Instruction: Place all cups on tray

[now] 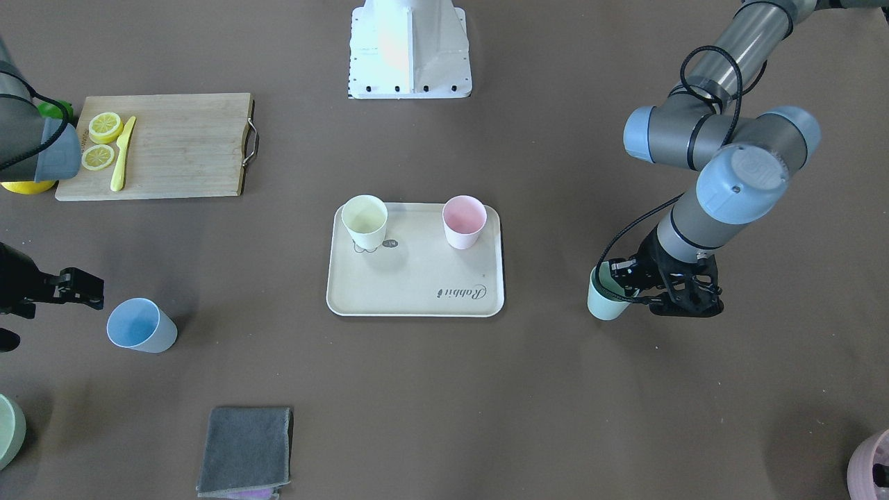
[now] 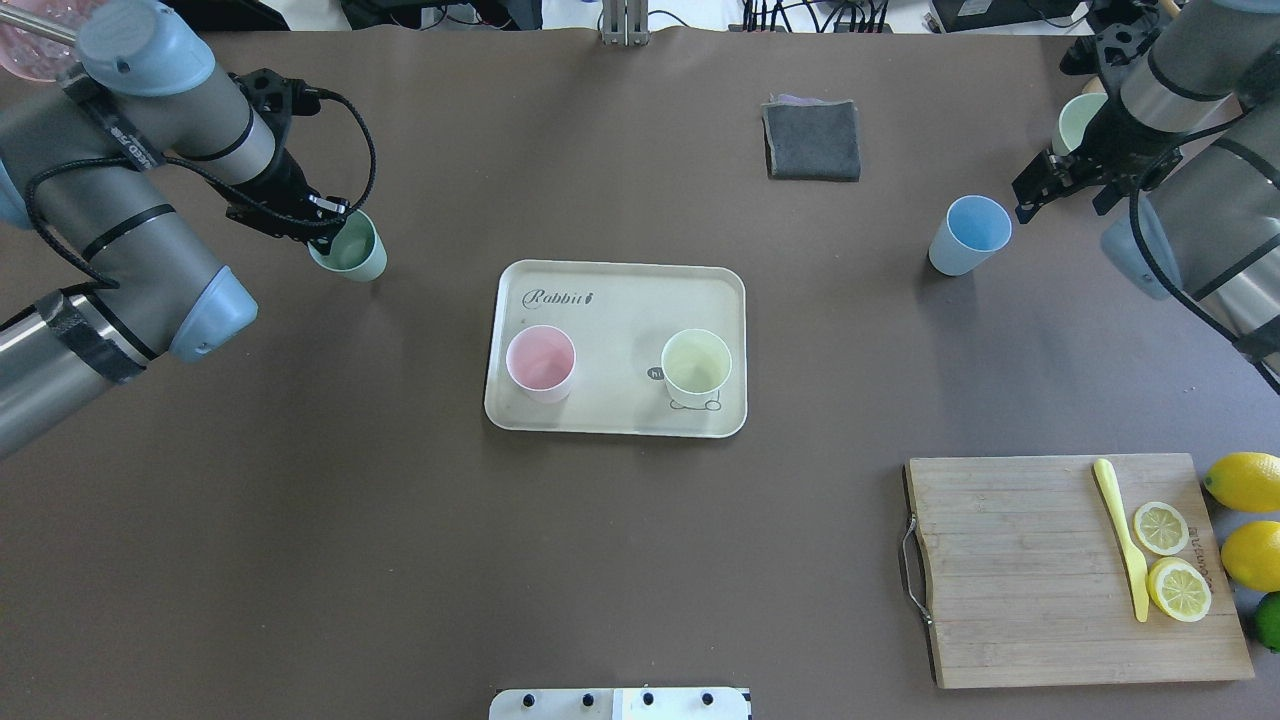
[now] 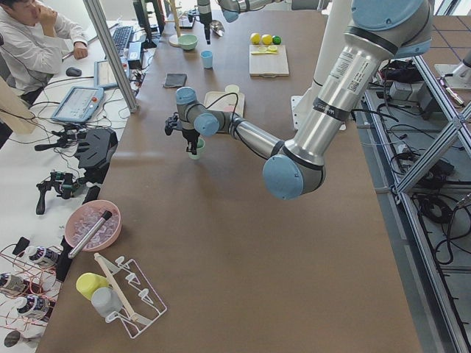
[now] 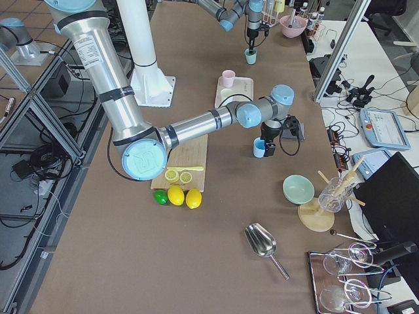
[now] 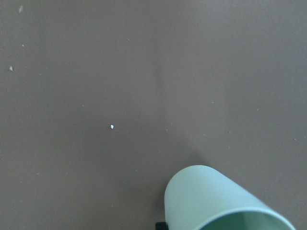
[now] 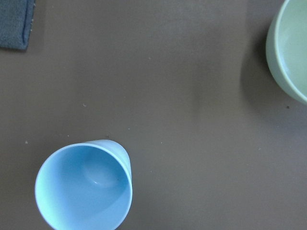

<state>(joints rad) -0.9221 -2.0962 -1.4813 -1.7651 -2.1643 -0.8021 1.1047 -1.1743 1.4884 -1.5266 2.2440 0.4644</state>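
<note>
The cream tray (image 1: 417,292) lies at the table's middle, also in the overhead view (image 2: 620,300). A pale yellow cup (image 1: 364,221) and a pink cup (image 1: 464,221) stand upright on it. My left gripper (image 2: 330,222) is shut on the rim of the mint green cup (image 2: 352,252), which also fills the bottom of the left wrist view (image 5: 216,196); whether it rests on the table I cannot tell. The light blue cup (image 2: 968,235) stands upright on the table. My right gripper (image 2: 1062,195) is open and empty just beside it, apart from it. The blue cup also shows in the right wrist view (image 6: 84,187).
A pale green bowl (image 6: 290,48) sits close behind my right gripper. A grey cloth (image 2: 812,140) lies at the far side. A wooden cutting board (image 2: 1060,570) with lemon slices and a yellow knife is at the near right, with whole lemons beside it.
</note>
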